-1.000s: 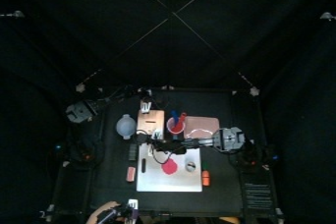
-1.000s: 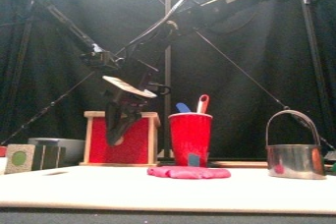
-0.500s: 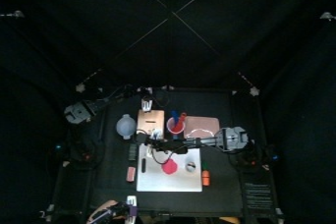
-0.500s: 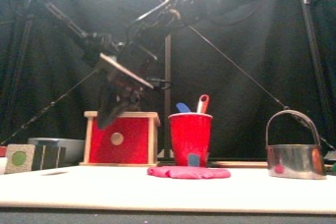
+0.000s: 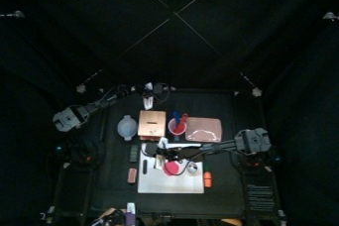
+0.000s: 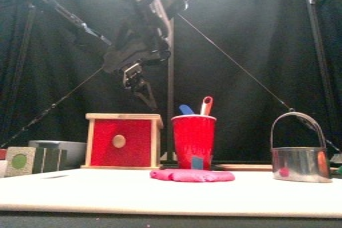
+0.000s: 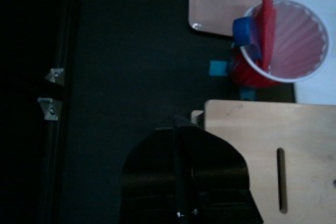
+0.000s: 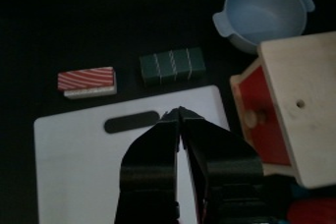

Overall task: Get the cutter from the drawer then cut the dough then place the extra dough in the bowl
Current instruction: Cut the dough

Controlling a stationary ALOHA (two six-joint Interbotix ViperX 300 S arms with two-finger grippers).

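The pale wooden box (image 6: 123, 140) stands with its red drawer front (image 8: 266, 120) flush and closed. The pink dough (image 6: 191, 175) lies flat on the white cutting board (image 5: 157, 180), and the metal cutter (image 6: 301, 157) stands on the board's right side. The blue-grey bowl (image 8: 266, 12) sits left of the box. My right gripper (image 6: 130, 75) hangs shut and holds nothing, high above the board's back left part (image 8: 175, 116). My left gripper (image 7: 183, 128) is shut and holds nothing, hovering behind the box (image 7: 269, 154).
A red cup (image 6: 194, 139) with two toy knives stands right of the box, left of the pink tray (image 5: 205, 126). A dark green sushi roll (image 8: 175, 64) and a red striped toy (image 8: 86, 81) lie left of the board. An orange toy (image 5: 208, 179) lies at its right.
My right gripper has risen from in front of the red drawer front to high above the board. The right arm has drawn back toward the right.
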